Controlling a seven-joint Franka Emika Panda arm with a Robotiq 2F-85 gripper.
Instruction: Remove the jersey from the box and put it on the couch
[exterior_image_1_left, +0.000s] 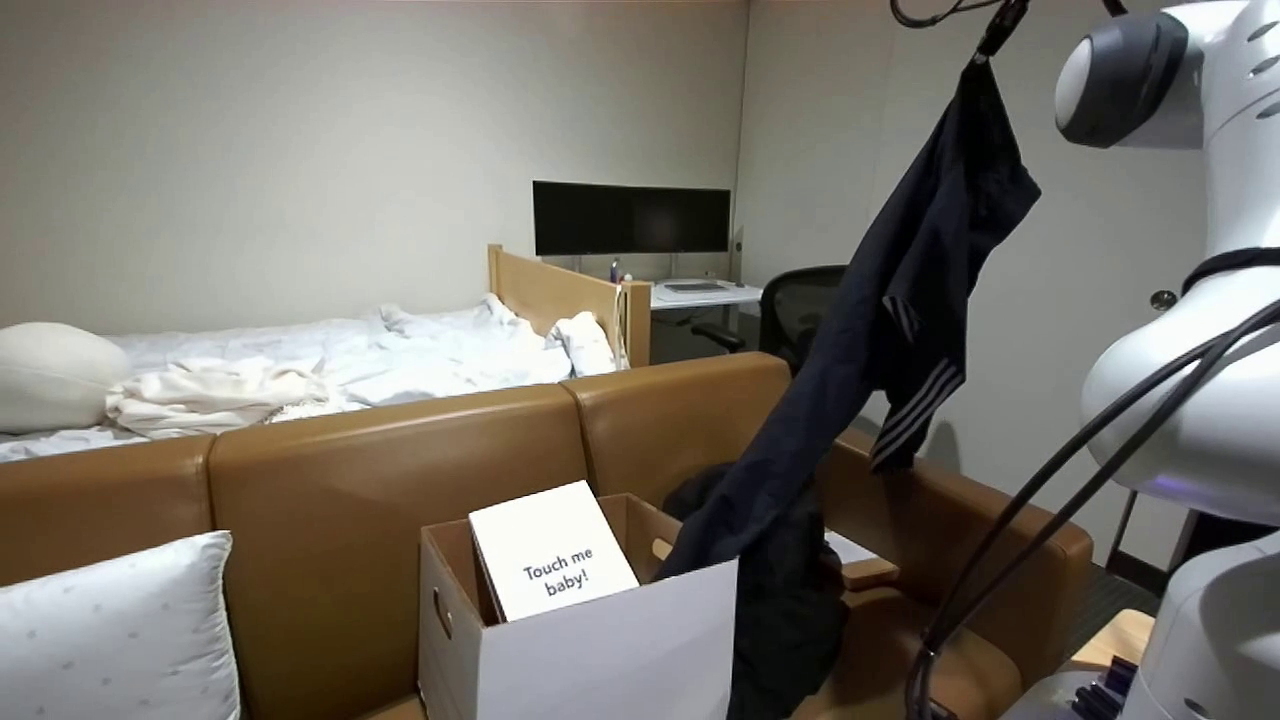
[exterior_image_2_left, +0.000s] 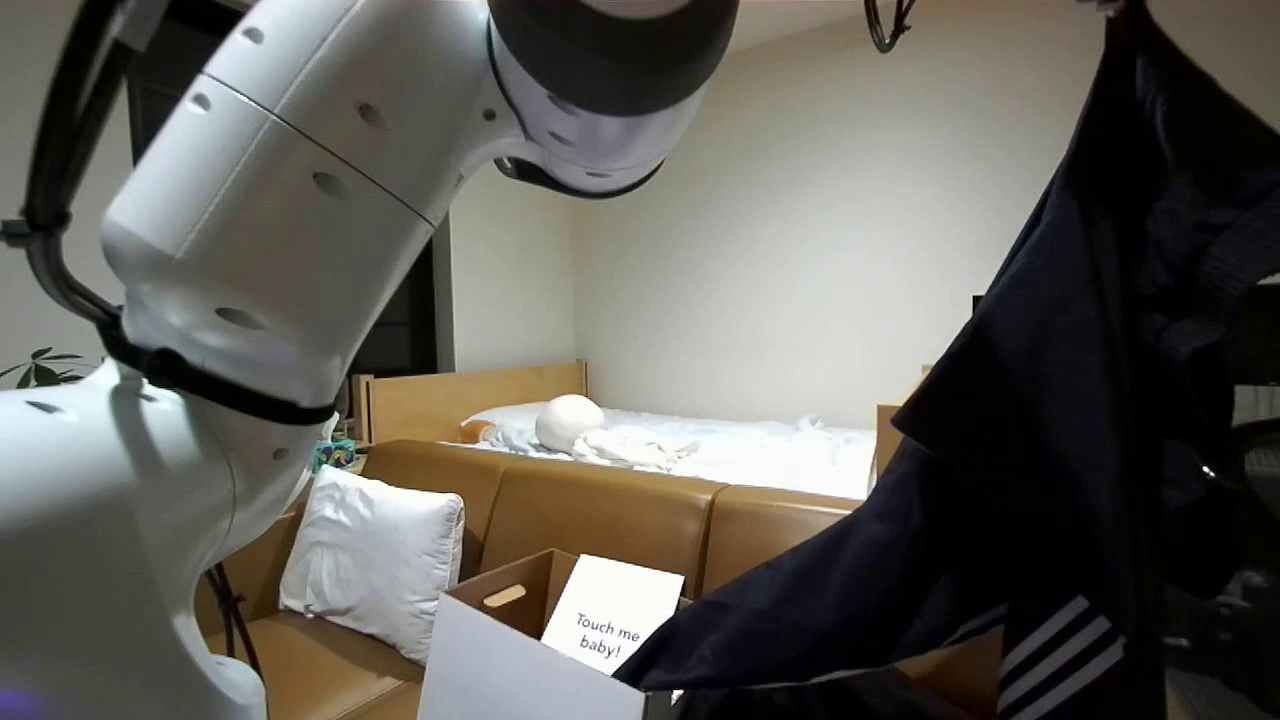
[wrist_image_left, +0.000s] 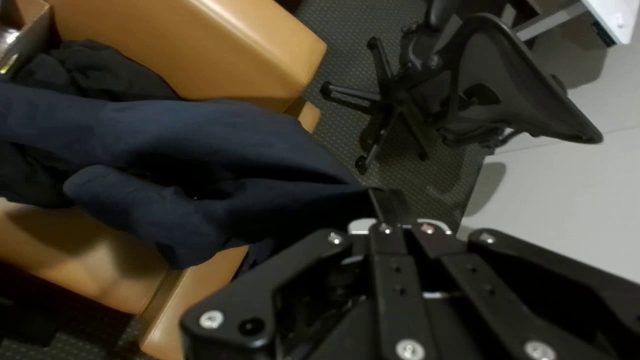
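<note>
My gripper (exterior_image_1_left: 988, 50) is shut on the top end of the jersey (exterior_image_1_left: 920, 240), high above the couch (exterior_image_1_left: 400, 470). The jersey, dark navy-black with white stripes, hangs limp; it also shows in an exterior view (exterior_image_2_left: 1050, 400). In the wrist view the closed fingertips (wrist_image_left: 390, 200) pinch the jersey (wrist_image_left: 175, 130). One long part slants down to the white box (exterior_image_1_left: 600, 650); its lower end is hidden at the box's edge, so I cannot tell if it is inside. The striped part hangs free beside the box. The box (exterior_image_2_left: 520, 660) stands on the couch (exterior_image_2_left: 600, 510) with a white text card (exterior_image_1_left: 550, 550).
A dark cloth heap (exterior_image_1_left: 790, 600) lies on the couch against the box; it also shows in the wrist view (wrist_image_left: 100, 75). A white pillow (exterior_image_1_left: 120, 630) is at the box's other side. The couch arm (wrist_image_left: 240, 50), an office chair (wrist_image_left: 400, 95) and a bed (exterior_image_1_left: 350, 350) are nearby.
</note>
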